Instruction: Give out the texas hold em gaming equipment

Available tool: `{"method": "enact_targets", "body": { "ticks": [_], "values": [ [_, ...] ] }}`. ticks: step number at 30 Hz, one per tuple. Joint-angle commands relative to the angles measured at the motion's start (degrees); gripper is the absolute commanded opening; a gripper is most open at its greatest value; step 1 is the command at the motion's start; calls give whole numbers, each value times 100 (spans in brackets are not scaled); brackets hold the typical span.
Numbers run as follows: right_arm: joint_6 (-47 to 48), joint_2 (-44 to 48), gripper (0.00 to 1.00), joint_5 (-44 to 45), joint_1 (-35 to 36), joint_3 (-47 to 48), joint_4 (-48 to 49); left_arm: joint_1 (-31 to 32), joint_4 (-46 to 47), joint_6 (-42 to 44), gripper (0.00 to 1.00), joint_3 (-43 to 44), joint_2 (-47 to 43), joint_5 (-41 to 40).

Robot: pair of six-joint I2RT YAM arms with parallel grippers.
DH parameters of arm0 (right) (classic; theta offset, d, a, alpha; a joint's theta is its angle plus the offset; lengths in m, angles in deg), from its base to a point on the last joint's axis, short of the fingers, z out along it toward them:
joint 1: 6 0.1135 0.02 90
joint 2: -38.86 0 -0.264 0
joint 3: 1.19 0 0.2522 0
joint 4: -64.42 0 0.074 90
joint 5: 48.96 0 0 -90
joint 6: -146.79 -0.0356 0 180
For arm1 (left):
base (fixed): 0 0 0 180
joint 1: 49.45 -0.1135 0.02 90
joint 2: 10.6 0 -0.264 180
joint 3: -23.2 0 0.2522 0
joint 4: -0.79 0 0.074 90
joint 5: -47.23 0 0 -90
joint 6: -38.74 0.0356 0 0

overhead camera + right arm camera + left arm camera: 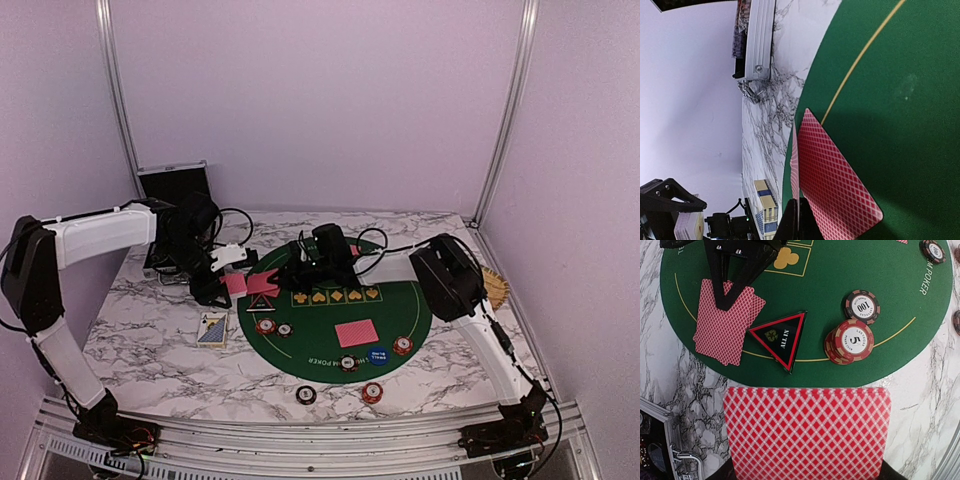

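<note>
**A:** Why does the left pincer [226, 286] hang at the rim of the green mat [850, 270]?

**B:** It is clamped on a stack of pink-red-backed cards [807, 432], backs up, over the worktop [140, 340]. It probably serves as the supply hand, keeping the stack within the other arm's reach.

**A:** And the right pincer [724, 300]?

**B:** Closed too, gripping a single card face down and low over another on the mat, just beyond the left pincer's fingertips. The likely reason is to lay it at that seat without showing a face.

**A:** What else lies near it?

**B:** The black triangular marker [781, 336] lies just beside those cards. The dark-red chips [852, 340] sit past the marker, near it but apart. Together they look like one player's share.

**A:** Any containers?

**B:** The silver-edged case [759, 45] stands open off the mat, well beyond the right pincer. Something fills its tray, but it is too blurred to name. A card box [212, 328] lies on the worktop near the left pincer, and whether anything is in it cannot be told.
</note>
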Motion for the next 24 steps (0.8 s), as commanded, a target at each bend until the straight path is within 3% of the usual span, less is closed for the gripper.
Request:
{"method": "enact_targets", "body": {
  "ticks": [1, 5, 9, 21, 24],
  "values": [
    [-71, 6, 0, 295, -48, 298, 11, -24, -46, 26, 0, -82, -208, 172],
    [-55, -23, 0, 420, -43, 290, -35, -24, -53, 1, 0, -66, -204, 193],
    [-3, -30, 8, 441, -37, 250, -153, -24, -56, -4, 0, -52, -218, 183],
    [583, 582, 45, 672, 1, -286, -371, -6, -69, -49, 0, -35, -191, 245],
    [845, 743, 58, 787, -9, -263, -681, -6, -65, -45, 0, -42, -190, 235]
  ]
}}
